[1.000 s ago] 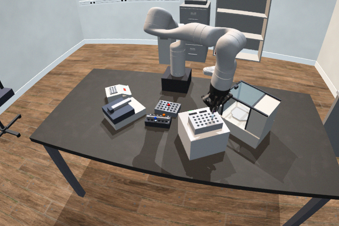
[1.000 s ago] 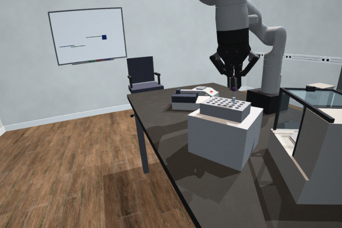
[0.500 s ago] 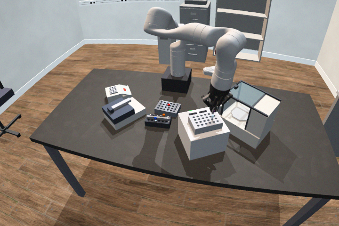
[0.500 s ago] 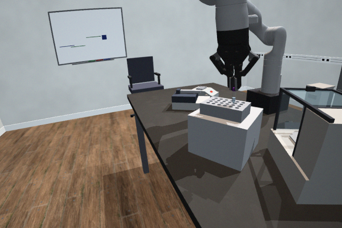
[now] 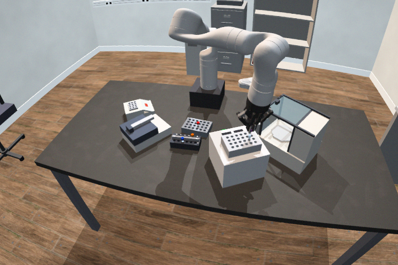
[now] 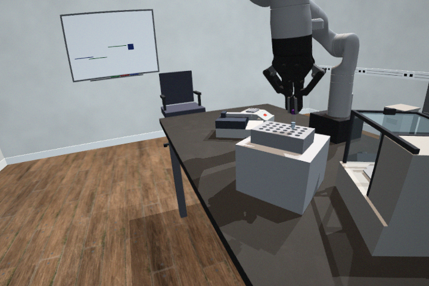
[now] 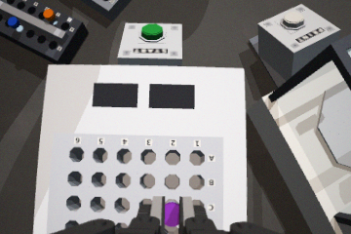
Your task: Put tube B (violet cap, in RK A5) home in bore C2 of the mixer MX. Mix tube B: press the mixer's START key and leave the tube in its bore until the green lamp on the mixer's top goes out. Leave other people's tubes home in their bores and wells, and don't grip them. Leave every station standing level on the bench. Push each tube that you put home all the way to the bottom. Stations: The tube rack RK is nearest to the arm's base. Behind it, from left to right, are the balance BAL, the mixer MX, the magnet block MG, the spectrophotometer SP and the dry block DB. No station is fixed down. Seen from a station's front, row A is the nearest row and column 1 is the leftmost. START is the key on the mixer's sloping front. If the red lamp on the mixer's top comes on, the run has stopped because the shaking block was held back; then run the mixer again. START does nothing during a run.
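The gripper point(image 6: 292, 103) was pinching tube B point(image 7: 172, 213) by its violet cap, fingers drawn close on either side. The tube hung upright directly beneath the claw, its lower end at the mouth of bore C2 point(image 6: 292, 126) in the mixer MX point(image 6: 281, 167), not seated. Judgement: descend straight and vertical, keeping the tube centred so the block is not dragged sideways, press to the bottom, release only then. The START key was the green button just beyond the mixer.

Near the glass enclosure, the fingers point(image 6: 290, 102) pinch the violet-capped tube point(image 6: 292, 111) above the mixer's point(image 6: 279, 168) grey block.
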{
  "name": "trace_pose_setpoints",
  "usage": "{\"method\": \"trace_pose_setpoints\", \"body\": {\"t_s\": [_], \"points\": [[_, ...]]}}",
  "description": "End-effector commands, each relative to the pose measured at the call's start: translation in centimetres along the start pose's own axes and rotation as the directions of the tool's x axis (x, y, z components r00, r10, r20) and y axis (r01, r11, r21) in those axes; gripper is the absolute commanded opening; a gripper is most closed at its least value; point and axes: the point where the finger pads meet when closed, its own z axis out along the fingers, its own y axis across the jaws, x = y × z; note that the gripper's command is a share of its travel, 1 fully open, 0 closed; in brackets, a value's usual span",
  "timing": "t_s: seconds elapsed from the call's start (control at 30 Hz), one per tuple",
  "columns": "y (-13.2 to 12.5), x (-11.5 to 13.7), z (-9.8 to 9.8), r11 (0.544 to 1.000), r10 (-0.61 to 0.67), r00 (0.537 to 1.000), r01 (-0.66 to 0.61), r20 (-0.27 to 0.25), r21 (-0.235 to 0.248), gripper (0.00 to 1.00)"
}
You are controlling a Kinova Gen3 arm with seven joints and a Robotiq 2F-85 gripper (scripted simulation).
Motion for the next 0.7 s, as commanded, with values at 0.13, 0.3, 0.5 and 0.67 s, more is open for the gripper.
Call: {"method": "trace_pose_setpoints", "body": {"t_s": [0.13,0.3,0.5,0.67], "points": [[0.0,-0.02,-0.05,1.0,0.0,1.0,0.0,0.002,0.0,0.1],[0.0,-0.05,0.08,1.0,0.0,1.0,0.0,0.002,0.0,0.1],[0.0,-0.07,0.18,1.0,0.0,1.0,0.0,0.002,0.0,0.1],[0.0,-0.1,0.31,1.0,0.0,1.0,0.0,0.002,0.0,0.1]]}}
